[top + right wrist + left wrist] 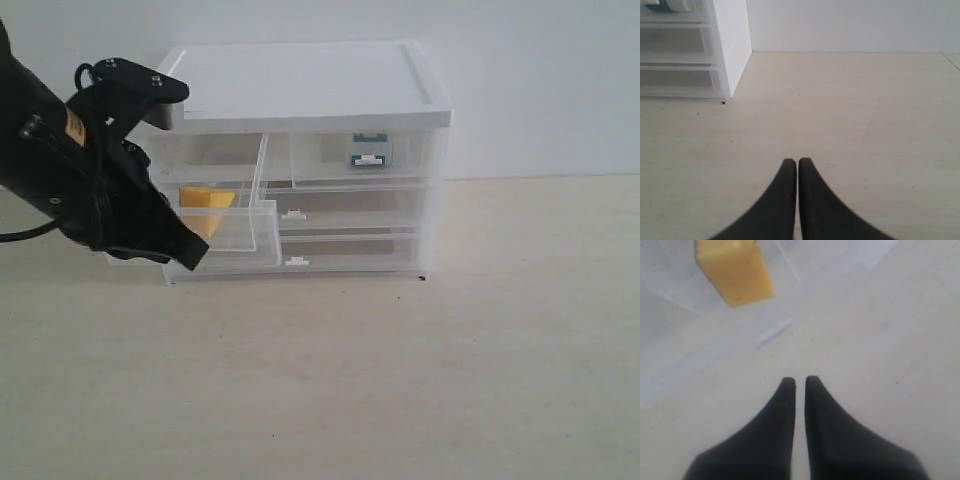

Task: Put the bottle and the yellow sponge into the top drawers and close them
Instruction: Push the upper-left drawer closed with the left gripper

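Exterior view: white cabinet [300, 85] toward the far edge of the counter [420, 380], left of the middle. Top left drawer [255, 235] open, drawn out toward the near edge, its clear front wall well forward of the cabinet face. Yellow sponge [205, 200] inside that open drawer, lying on its floor toward the left side, slanted end down. Top right drawer [330, 165] shut, flush with the cabinet front. Bottle [368, 150] inside it, seen through the translucent front, blue-teal label showing behind the white tab handle. Two full-width drawers [350, 212] below, both shut.

Black left arm [70, 170] reaching in from the left edge, crossing in front of the cabinet's left side. Left end effector [192, 256] low at the front left corner of the open drawer; touching it or just short of it, cannot tell.

Left wrist view: left end effector [800, 382] closed, only a thin slit between the dark fingertips [787, 390], nothing gripped. Yellow sponge [735, 272] beyond the tips, apart from them, behind clear plastic.

Right wrist view: right end effector [798, 162] closed tight, empty, over bare counter [865, 125] near the right side of the white cabinet [732, 40], well apart from it.
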You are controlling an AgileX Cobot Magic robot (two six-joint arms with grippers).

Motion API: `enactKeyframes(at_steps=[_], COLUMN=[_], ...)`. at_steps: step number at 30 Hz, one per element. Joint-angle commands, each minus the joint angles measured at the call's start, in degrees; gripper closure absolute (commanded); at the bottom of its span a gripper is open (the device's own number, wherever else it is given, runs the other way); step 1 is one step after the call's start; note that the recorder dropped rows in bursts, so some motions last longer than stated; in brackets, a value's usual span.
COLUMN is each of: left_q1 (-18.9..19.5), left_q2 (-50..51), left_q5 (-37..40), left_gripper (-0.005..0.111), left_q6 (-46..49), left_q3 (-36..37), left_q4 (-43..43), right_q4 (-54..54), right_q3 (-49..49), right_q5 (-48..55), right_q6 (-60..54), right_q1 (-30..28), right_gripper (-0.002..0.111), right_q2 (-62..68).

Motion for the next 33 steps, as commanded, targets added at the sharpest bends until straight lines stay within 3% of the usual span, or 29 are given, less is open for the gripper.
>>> enactKeyframes(at_steps=[1, 11, 24, 29, 33], left_q1=[-0.3, -0.3, -0.3, -0.3, -0.3], left_q2=[3.3, 3.6, 5.5, 4.2, 1.5], left_q5=[-6.4, -20.5, -26.3, -24.5, -16.4], left_gripper=[0.103, 0.103, 0.103, 0.103, 0.103], left_q6=[0.3, 0.3, 0.2, 0.2, 0.2], left_q3=[0.1, 0.1, -0.3, -0.3, -0.3], left_q4=[-0.7, 2.3, 6.7, 6.7, 6.3], right_q4=[0.1, 0.1, 0.1, 0.1, 0.1], right_q3=[0.0, 0.0, 0.0, 0.0, 0.0], right_q5=[-0.3, -0.3, -0.3, -0.3, -0.3], right_q6=[-0.1, -0.1, -0.1, -0.1, -0.1], right_q1=[0.1, 0.1, 0.1, 0.1, 0.1], right_gripper=[0.108, 0.108, 0.108, 0.108, 0.108], right_q2=[-0.2, -0.2, -0.2, -0.2, -0.2])
